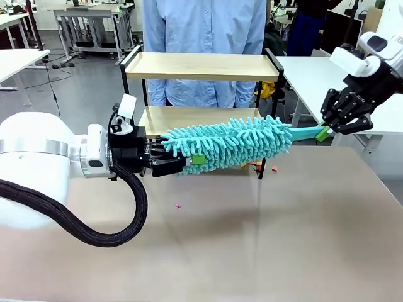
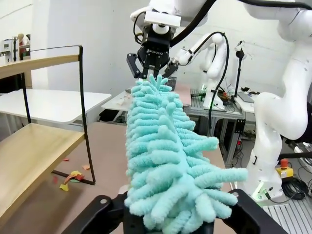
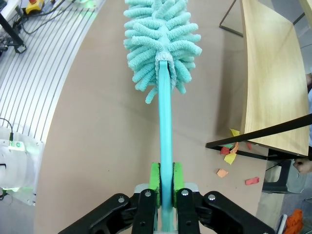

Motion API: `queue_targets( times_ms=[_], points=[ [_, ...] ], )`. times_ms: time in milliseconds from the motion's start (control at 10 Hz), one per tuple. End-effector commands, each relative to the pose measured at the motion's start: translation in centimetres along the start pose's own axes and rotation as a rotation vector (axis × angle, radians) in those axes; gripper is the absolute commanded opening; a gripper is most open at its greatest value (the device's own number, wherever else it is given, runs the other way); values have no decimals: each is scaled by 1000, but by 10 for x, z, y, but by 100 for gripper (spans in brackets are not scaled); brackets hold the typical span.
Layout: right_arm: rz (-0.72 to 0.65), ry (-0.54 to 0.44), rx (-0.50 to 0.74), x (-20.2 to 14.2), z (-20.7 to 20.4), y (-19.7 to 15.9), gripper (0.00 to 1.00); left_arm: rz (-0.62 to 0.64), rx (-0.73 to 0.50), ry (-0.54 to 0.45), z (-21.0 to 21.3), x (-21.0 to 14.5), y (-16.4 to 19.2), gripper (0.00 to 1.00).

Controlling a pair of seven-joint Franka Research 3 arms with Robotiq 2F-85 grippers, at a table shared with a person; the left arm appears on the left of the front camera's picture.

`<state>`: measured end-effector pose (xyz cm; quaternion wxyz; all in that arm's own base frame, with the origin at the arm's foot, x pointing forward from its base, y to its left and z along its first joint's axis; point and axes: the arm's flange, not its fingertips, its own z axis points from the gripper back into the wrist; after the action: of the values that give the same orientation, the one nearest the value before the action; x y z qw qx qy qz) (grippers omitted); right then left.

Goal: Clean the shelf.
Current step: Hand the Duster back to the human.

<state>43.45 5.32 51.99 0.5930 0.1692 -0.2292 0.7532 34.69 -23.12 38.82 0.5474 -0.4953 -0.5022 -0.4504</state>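
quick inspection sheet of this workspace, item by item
surface: brown tabletop, small paper scraps by the shelf's foot
job's things: two-tier shelf at the far edge, both boards bare; teal fluffy duster held level in front of the lower board
clutter: one pink scrap mid-table
grippers: left claw shut on the duster's fluffy tip; right claw shut on its handle
cables: black corrugated hose looping off the left arm
surroundings: person in a blue shirt behind the shelf; white tables beyond

Robotics lab, another white robot arm [image 2: 273, 122] on a stand, white worktables [image 1: 19, 60], grey floor
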Motion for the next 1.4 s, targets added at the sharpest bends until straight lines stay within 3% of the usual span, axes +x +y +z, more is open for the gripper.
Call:
queue_targets(
  times_ms=[0,300,400,500,600,700,800,1000,1100,1200,1300],
  points=[
    [19,-31,-10,3,1,-1,13,13,-26,-35,54,-25,-65,4],
    [19,-31,-10,3,1,-1,13,16,-27,-56,57,-26,-64,0],
    [19,-31,-10,3,1,-1,13,92,-30,-45,58,-23,-55,0],
    [19,-31,-10,3,1,-1,13,28,-14,-32,8,-6,8,0],
    [8,-4,14,5,-3,1,69,28,-14,-32,8,-6,8,0],
    [-13,-46,-22,2,11,-1,70,28,-14,-32,8,-6,8,0],
    [-18,-98,-39,-2,25,0,100,28,-14,-32,8,-6,8,0],
    [-69,-202,-77,-21,61,10,100,28,-14,-32,8,-6,8,0],
    [-131,-259,-107,-33,82,17,94,28,-14,-32,8,-6,8,0],
    [-193,-336,-142,-46,102,26,100,28,-14,-32,8,-6,8,0],
    [-270,-399,-183,-56,120,36,100,28,-14,-32,8,-6,8,0]
  ],
)
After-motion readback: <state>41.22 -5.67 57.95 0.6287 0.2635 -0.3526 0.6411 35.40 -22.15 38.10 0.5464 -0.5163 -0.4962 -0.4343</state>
